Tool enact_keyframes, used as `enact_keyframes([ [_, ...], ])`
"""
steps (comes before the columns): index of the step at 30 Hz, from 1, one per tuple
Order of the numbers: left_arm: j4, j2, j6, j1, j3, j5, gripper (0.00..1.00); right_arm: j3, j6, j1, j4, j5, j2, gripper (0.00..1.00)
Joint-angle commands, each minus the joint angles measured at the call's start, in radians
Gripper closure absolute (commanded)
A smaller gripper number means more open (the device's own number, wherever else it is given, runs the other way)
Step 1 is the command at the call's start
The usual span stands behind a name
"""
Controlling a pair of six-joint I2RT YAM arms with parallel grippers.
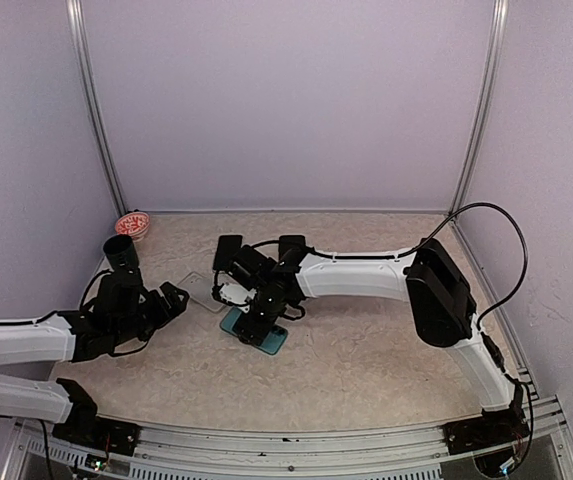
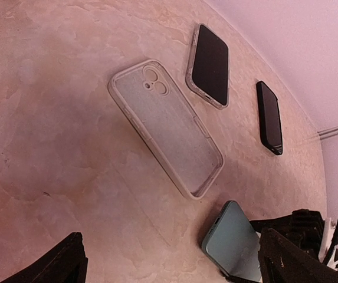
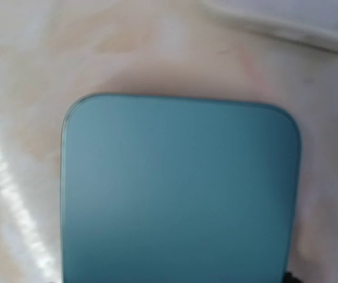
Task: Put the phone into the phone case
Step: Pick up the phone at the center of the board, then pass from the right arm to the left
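Teal phone [image 1: 274, 341] flat on table [image 1: 386, 350], back up, under right gripper [image 1: 256, 318]; its grip cannot be told.
Long axis roughly parallels clear case [image 2: 169, 127], near but apart; left gripper [image 1: 173, 297] spread wide.

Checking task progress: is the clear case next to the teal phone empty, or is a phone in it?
Empty. The table shows through the clear case, and the teal phone lies outside it, just past one end.

You see a teal phone [image 3: 177, 188] on the beige, marbled table [image 2: 51, 118]. At its ten o'clock lies a clear, faintly speckled case [image 2: 166, 127]. At the table's eleven o'clock sits a red-and-white bowl [image 1: 132, 224]. The walls [image 1: 286, 100] are lilac.
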Motion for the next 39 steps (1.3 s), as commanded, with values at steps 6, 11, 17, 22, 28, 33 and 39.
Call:
enact_keyframes([
  [6, 0.102, 0.014, 0.021, -0.046, -0.024, 0.015, 0.01, -0.065, 0.147, -0.065, 0.146, -0.051, -0.124, 0.26],
  [11, 0.150, 0.056, 0.064, -0.111, -0.010, -0.006, 0.01, -0.109, 0.224, -0.102, 0.207, -0.077, -0.160, 0.26],
  [17, 0.253, 0.153, 0.105, -0.173, 0.003, 0.052, 0.01, -0.142, 0.294, -0.134, 0.250, -0.083, -0.184, 0.25],
  [22, 0.378, 0.273, 0.157, -0.219, 0.040, 0.137, 0.01, -0.172, 0.335, -0.148, 0.288, -0.085, -0.203, 0.25],
  [28, 0.531, 0.416, 0.196, -0.249, 0.095, 0.267, 0.02, -0.205, 0.366, -0.159, 0.322, -0.073, -0.230, 0.24],
  [33, 0.611, 0.530, 0.197, -0.259, 0.147, 0.329, 0.06, -0.229, 0.391, -0.165, 0.340, -0.063, -0.257, 0.24],
  [39, 0.674, 0.616, 0.174, -0.259, 0.200, 0.365, 0.14, -0.257, 0.417, -0.175, 0.354, -0.061, -0.279, 0.23],
])
